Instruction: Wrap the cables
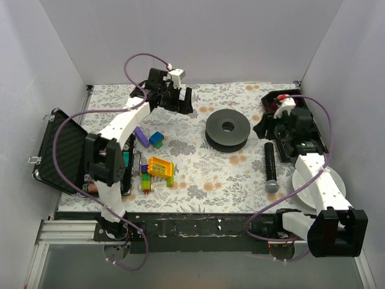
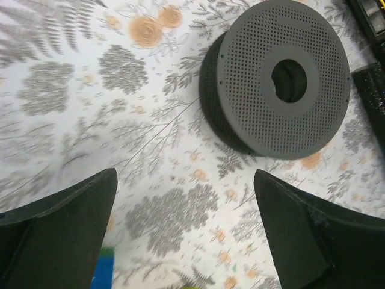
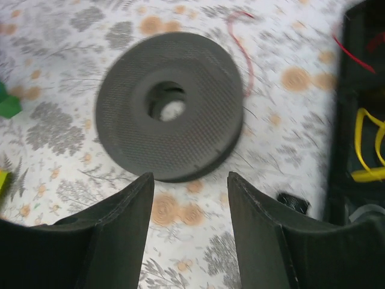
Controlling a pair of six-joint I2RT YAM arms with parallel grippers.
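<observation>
Cables (image 3: pixel 240 48) — faint, blurred red strands

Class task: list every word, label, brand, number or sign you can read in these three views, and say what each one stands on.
No text can be read in any view.
The dark grey spool shows only rows of holes, with no label.
The yellow toy block and the open black case are too small in the top view to show any print.
The floral table cover carries a pattern only.
</observation>
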